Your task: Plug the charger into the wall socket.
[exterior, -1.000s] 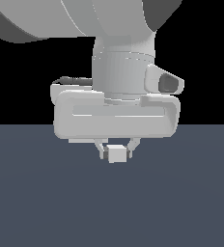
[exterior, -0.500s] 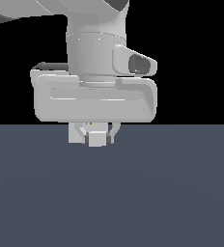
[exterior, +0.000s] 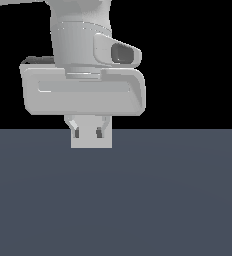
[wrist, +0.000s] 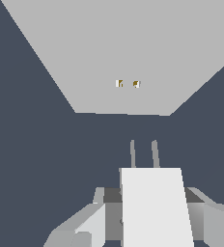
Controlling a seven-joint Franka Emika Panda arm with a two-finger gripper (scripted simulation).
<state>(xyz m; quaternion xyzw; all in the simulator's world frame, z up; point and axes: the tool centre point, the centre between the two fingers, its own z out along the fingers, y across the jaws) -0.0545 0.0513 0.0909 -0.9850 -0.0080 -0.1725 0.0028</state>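
My gripper (exterior: pixel 89 134) is shut on the charger (exterior: pixel 91 142), a small off-white block hanging below the wide grey hand just above the dark floor. In the wrist view the charger (wrist: pixel 155 207) sits between my fingers (wrist: pixel 87 226), and its two thin prongs (wrist: pixel 155 153) point ahead. The wall socket (wrist: pixel 128 53), a flat light-grey square panel, stands some way beyond the prongs. Its two orange dots (wrist: pixel 119 84) lie slightly off the prongs' line. The exterior view shows the wall socket behind the charger.
A plain dark blue-grey floor (exterior: pixel 178 200) spreads under the hand, and the same floor (wrist: pixel 36 144) surrounds the panel in the wrist view. The arm's thick grey wrist (exterior: pixel 80 35) rises above the hand. Nothing else shows.
The hand with the charger has shifted toward the exterior view's left and slightly up. The charger's visible face now blends into the panel behind it. The grip has stayed shut.
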